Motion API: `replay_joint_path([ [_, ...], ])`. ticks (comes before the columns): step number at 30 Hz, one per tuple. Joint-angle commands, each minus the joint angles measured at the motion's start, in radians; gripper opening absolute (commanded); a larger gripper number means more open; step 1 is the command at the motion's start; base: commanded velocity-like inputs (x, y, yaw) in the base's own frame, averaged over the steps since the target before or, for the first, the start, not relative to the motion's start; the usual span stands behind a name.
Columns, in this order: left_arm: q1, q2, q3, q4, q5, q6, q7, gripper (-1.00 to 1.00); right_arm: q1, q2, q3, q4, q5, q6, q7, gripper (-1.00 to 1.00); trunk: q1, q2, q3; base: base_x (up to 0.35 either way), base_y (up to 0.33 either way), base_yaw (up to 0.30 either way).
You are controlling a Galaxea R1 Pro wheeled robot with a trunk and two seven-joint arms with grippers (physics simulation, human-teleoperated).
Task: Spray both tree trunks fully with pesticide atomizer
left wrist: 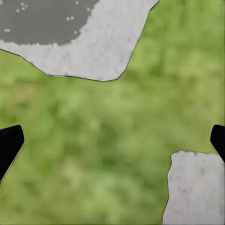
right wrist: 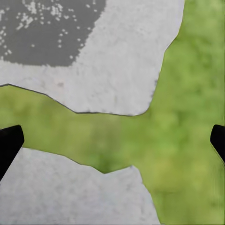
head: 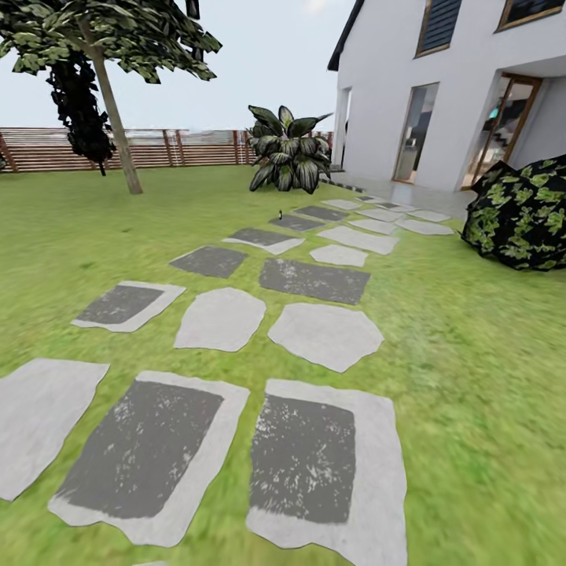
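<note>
A tree with a bare grey-brown trunk (head: 118, 126) rises from the lawn (head: 472, 354) at the far left, by the fence. A tiny dark object (head: 280, 213) stands far off among the paving stones; it is too small to tell whether it is the atomizer. My left gripper (left wrist: 115, 143) is open, its black fingertips (left wrist: 10, 143) wide apart over blurry grass with nothing between them. My right gripper (right wrist: 115, 143) is open too, with its fingertips (right wrist: 10, 140) spread over grass and grey stone.
Grey paving stones (head: 314, 456) run from my feet toward a white house (head: 456, 86). A brown slatted fence (head: 189, 147) closes the back. A broad-leaved plant (head: 287, 153) stands by the path, a dark narrow tree (head: 79, 102) behind the trunk, a leafy bush (head: 523, 212) at the right.
</note>
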Motion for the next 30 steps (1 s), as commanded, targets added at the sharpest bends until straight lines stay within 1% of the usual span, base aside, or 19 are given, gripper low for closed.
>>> replay_joint_path([
  [1, -0.001, 0.000, 0.002, 0.001, 0.000, -0.003, 0.000, 1.00, 0.000, 0.000, -0.001, 0.001, 0.000, -0.003, 0.000, 1.00, 0.000, 0.000, -0.001, 0.338, 0.000, 0.000],
  [10, -0.001, 0.000, 0.003, 0.001, 0.000, -0.003, 0.000, 1.00, -0.001, 0.000, -0.001, 0.002, 0.000, -0.003, 0.000, 1.00, 0.000, 0.000, -0.001, 0.338, 0.000, -0.002],
  [17, -0.001, 0.000, 0.003, 0.001, 0.000, -0.003, 0.000, 1.00, 0.000, 0.000, -0.001, 0.002, 0.000, -0.003, 0.000, 1.00, 0.000, 0.000, 0.004, 0.338, 0.000, -0.058],
  [30, -0.001, 0.000, 0.001, 0.001, 0.000, -0.003, 0.000, 1.00, 0.000, 0.000, -0.001, 0.002, 0.000, -0.003, 0.000, 1.00, 0.000, 0.000, 0.004, 0.338, 0.000, -0.017],
])
